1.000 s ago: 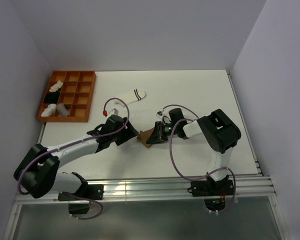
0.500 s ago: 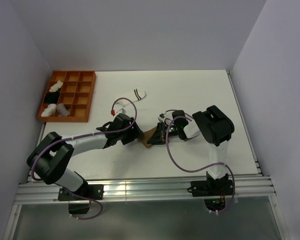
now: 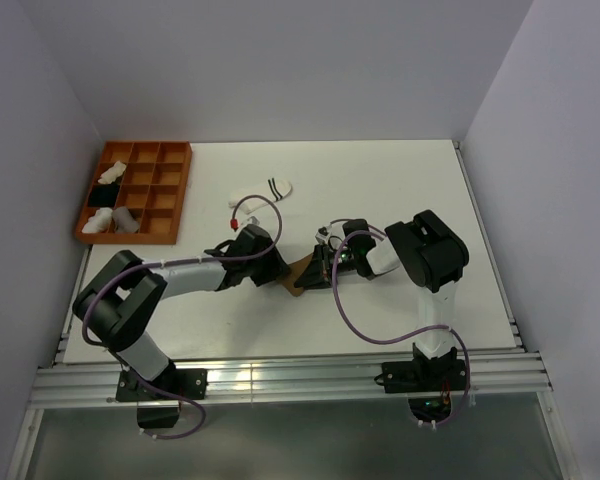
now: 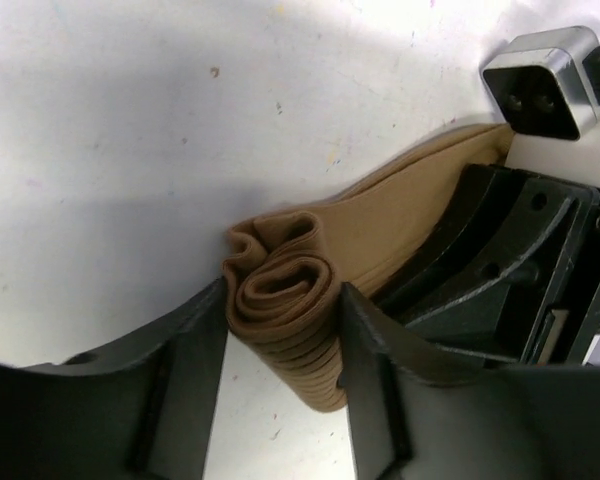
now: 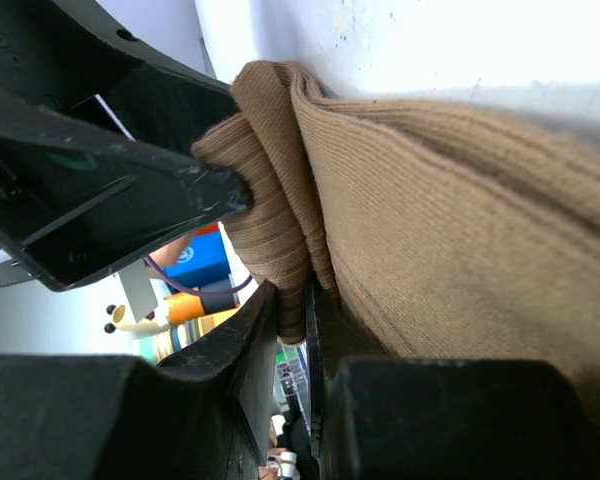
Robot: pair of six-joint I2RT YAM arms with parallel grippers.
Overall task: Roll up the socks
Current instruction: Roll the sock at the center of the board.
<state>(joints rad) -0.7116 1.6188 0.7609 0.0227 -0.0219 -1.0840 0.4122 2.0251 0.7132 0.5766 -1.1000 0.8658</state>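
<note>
The tan sock [image 4: 350, 240] is found near the middle of the table [image 3: 380, 180], lying between the two arms, and is judged to be only partly rolled: one end is wound into a tight coil, while the rest is stretched out flat towards the right arm. The coil is about to be grasped by the left end effector [image 4: 282, 298], whose fingers are closing on it from either side. The coil's edge is pinched in the right end effector [image 5: 292, 300], the jaws being nearly closed on the fabric. The unwound length is yet to be rolled up. A white striped sock [image 3: 276, 186] is seen flat and unrolled further back on the table, partly hidden by a cable; a third sock cannot be made out. Rolled bundles [image 3: 115, 218] are held in the orange tray [image 3: 130, 239] at the far left. No brand, label or legible writing can be read anywhere.
</note>
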